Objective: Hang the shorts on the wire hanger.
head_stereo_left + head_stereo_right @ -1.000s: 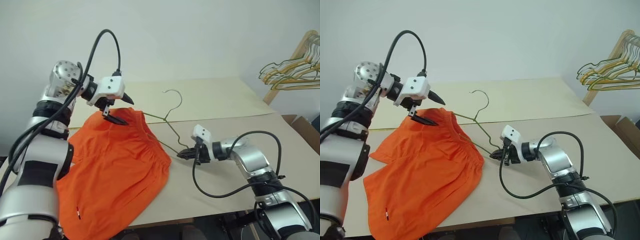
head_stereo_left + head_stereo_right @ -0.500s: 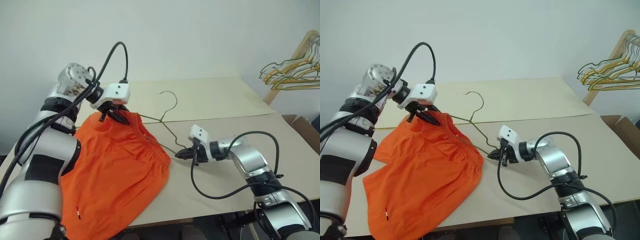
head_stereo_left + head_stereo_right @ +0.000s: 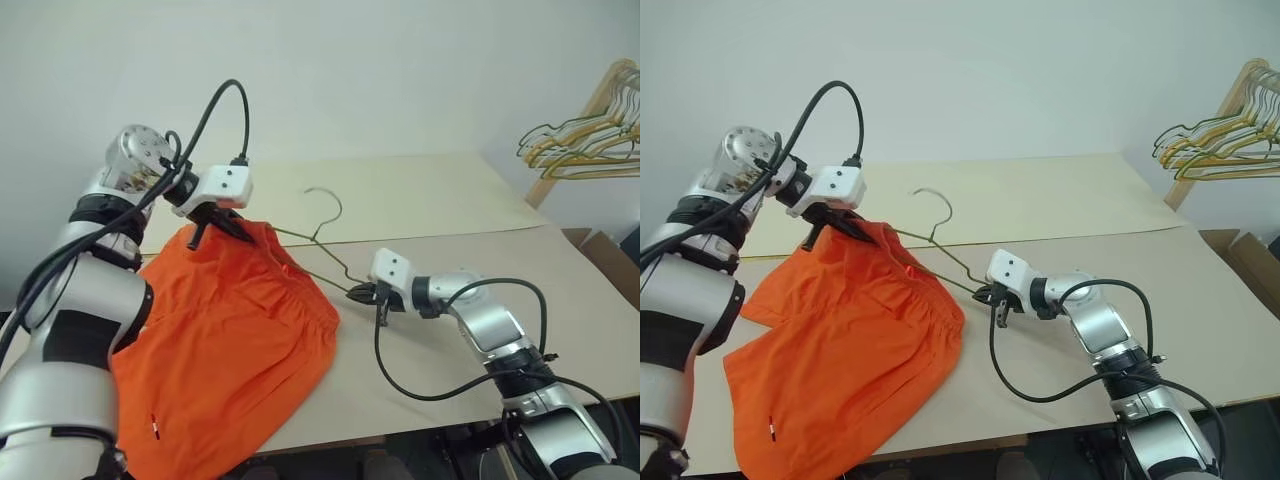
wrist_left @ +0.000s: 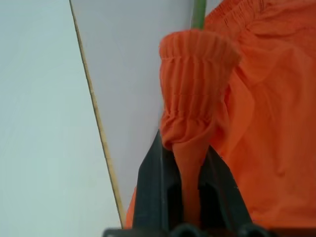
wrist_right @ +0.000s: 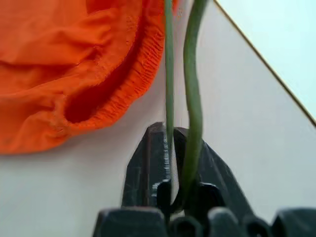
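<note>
Bright orange shorts (image 3: 225,340) are lying spread across the near left part of a pale desk (image 3: 440,215), with one leg hanging over the front edge. The left gripper (image 3: 232,222) is reaching down to the far corner of the gathered waistband; in the left wrist view its two black fingers (image 4: 153,187) are clenching a bunched fold of that waistband and lifting it slightly off the desk.

A thin grey-olive wire hanger (image 3: 325,235) is resting with its left end inside the waistband, its curved hook pointing toward the far side of the desk and its two arms running from the neck, one toward the raised corner of the shorts, the other toward the right gripper (image 3: 362,293). In the right wrist view the bent corner of the wire is sitting between the right gripper's fingers (image 5: 143,168), which are grasping it low over the desk, close to the waistband's edge.

At the far right, well apart, a bunch of yellow and green hangers (image 3: 580,145) is hanging from a wooden rack (image 3: 585,115).
</note>
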`<state>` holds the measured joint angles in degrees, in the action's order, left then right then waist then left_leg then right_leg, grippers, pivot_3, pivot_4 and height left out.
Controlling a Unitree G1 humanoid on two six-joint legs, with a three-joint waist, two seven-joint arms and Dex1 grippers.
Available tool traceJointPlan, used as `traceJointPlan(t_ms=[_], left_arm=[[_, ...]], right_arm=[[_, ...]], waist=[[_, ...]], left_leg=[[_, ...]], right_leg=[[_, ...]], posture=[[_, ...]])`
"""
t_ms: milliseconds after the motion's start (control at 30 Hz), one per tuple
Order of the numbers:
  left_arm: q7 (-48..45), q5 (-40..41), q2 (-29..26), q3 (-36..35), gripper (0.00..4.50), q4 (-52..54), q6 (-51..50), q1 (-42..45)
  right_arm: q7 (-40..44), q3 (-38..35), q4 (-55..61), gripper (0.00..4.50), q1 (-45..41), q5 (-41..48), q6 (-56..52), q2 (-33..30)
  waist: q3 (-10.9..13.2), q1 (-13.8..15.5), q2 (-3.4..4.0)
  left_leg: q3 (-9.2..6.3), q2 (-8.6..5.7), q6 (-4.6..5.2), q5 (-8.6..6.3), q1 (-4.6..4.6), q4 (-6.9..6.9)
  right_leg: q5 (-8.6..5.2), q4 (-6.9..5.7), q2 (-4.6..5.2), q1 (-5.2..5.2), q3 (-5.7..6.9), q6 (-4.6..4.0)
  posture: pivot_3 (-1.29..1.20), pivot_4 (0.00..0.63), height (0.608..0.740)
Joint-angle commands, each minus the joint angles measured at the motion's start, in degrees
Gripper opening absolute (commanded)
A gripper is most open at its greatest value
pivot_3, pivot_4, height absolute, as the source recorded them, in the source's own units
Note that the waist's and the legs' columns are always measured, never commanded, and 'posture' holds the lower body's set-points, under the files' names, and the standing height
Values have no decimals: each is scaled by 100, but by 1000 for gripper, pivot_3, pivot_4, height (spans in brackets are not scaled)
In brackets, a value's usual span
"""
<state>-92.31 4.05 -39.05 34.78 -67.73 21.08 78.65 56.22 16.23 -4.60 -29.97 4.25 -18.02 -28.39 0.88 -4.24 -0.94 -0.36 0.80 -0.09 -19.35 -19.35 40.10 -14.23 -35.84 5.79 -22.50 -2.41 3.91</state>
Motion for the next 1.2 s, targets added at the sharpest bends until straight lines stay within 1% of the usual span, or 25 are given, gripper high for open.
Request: traceJointPlan(t_ms=[33,100,233,300,367,433,500,600,633,667,700,800,867,933,1000,1133,1200], left_arm=[[-19,353,-189,70,0,249,15,361],[-19,432,-250,120,0,279,33,395],[-19,585,-341,169,0,296,50,395],[-19,630,-350,107,0,266,44,393],[-19,760,-350,15,0,269,-44,393],[-19,813,-363,-40,0,274,-36,387],[-19,838,-373,-64,0,258,-34,383],[-19,859,-390,-56,0,265,-29,376],[-19,872,-398,-50,0,274,-32,375],[-19,886,-403,-45,0,286,-40,375],[-19,891,-401,-45,0,292,-48,377],[-19,904,-396,-60,0,299,-54,381],[-19,902,-389,-78,0,293,-55,385],[-19,884,-380,-100,0,277,-43,388],[-19,869,-365,-122,0,269,-46,389],[-19,857,-345,-174,0,259,-53,377],[-19,868,-348,-182,0,273,-47,341]], right_arm=[[-25,-550,352,1747,87,346,-85,-184],[-9,-823,418,2375,196,545,-401,-367],[71,-1658,985,2375,946,1160,-808,-867],[95,-1888,1253,2375,1303,1394,-1008,-1014],[108,-2086,1618,2375,1843,1690,-1358,-1110],[-46,-2075,2020,2375,2308,1888,-1554,-979],[-319,-1969,2324,2375,2519,2080,-1722,-679],[-630,-1675,2603,2894,2573,2254,-1998,-223],[-710,-1546,2652,3190,2559,2227,-2053,-132],[-785,-1475,2660,3595,2527,2272,-2153,-36],[-896,-1491,2599,3868,2442,2456,-2385,123],[-1158,-1440,2324,3868,2242,2687,-2773,509],[-1246,-1332,2131,3868,2172,2650,-2755,706],[-1277,-1401,1925,3868,2045,2902,-2946,959],[-1313,-1407,1775,3868,1947,3022,-3064,1121],[-1385,-1194,1543,3868,1867,2909,-2930,1314],[-1489,-1242,1317,3868,1751,3015,-3063,1496]], waist=[[4,28,-6],[7,28,-11],[8,63,-13],[9,51,-14],[9,42,-14],[10,29,-17],[10,-9,-17],[11,-57,-16],[11,-59,-16],[11,-55,-16],[11,-55,-18],[12,-56,-18],[12,-56,-18],[12,-52,-18],[12,-61,-18],[12,-87,-18],[12,-115,-18]], left_leg=[[-3,-1,0,0,-3,4],[-8,0,1,-1,-7,8],[-16,-2,9,-5,-17,13],[-17,-2,12,-7,-18,13],[-17,0,12,-7,-17,15],[-17,3,15,-9,-14,17],[-13,6,18,-10,-11,20],[-5,7,19,-10,0,22],[-5,6,19,-11,2,22],[-9,7,20,-11,2,22],[-11,7,20,-11,-1,22],[-14,5,22,-13,-6,24],[-15,5,22,-13,-5,24],[-18,6,23,-13,-5,24],[-19,6,23,-13,-5,24],[-21,5,23,-13,-5,25],[-22,5,23,-13,-5,25]], right_leg=[[0,0,0,1,2,0],[0,0,0,0,4,1],[1,4,1,0,5,3],[0,3,-1,0,5,3],[0,0,-4,0,3,2],[-2,-2,-7,4,3,1],[-2,-2,-12,6,-4,1],[-3,-3,-14,6,-19,0],[-3,-3,-14,7,-21,1],[-3,-4,-16,8,-20,1],[-3,-8,-16,8,-18,1],[-2,-6,-14,7,-15,1],[-2,-5,-14,7,-14,2],[-2,-7,-14,7,-11,1],[-2,-8,-14,7,-10,1],[-2,-11,-14,7,-11,1],[-2,-12,-14,7,-11,1]], posture=[[-55,0,740],[-55,0,740],[-60,0,740],[-66,0,740],[-73,0,740],[-79,0,740],[-85,0,740],[-85,0,740],[-85,0,740],[-87,0,740],[-86,0,740],[-82,0,740],[-83,0,740],[-82,0,740],[-80,0,740],[-80,0,740],[-83,0,740]])
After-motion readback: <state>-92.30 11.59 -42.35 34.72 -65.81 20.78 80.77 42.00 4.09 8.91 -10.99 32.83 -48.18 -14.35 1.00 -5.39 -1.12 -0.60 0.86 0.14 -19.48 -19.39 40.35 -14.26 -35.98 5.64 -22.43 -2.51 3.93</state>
